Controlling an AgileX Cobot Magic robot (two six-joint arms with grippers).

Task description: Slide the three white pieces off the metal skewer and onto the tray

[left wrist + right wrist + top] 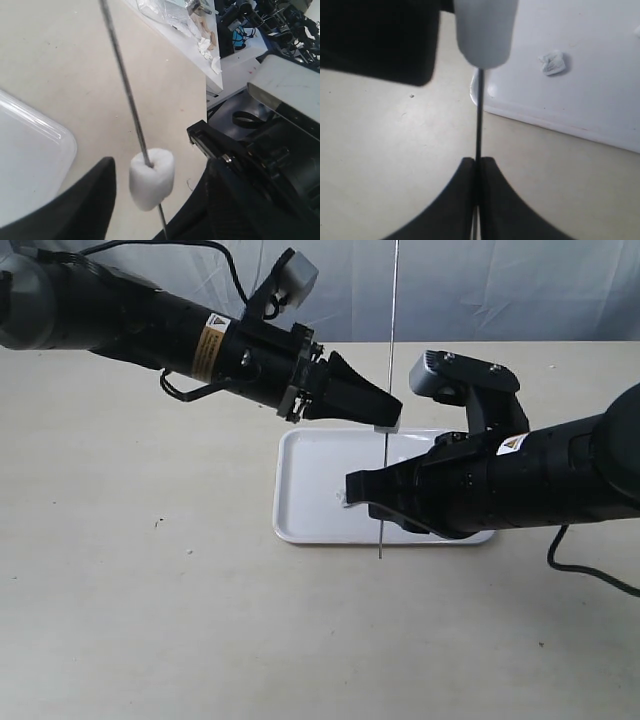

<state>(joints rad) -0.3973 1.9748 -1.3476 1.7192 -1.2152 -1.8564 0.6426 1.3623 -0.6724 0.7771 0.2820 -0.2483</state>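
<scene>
Metal skewer (pixel 394 300) slants over the tray, its long axis running front to back. My right gripper (pixel 477 162) is clamped tight on it, which only that wrist view shows plainly. On the tray (pixel 300 490) lies one loose white piece (pixel 552 63); farther back, the left wrist view shows the left gripper (pixel 390 408) partly open, its fingers flanking but not touching a threaded white piece (pixel 151 177).

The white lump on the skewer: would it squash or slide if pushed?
The lump looks puffy and rounded, so probably soft and very light. The skewer is thin and smooth, so it should slide. A crumpled piece on the tray hints it deforms.
</scene>
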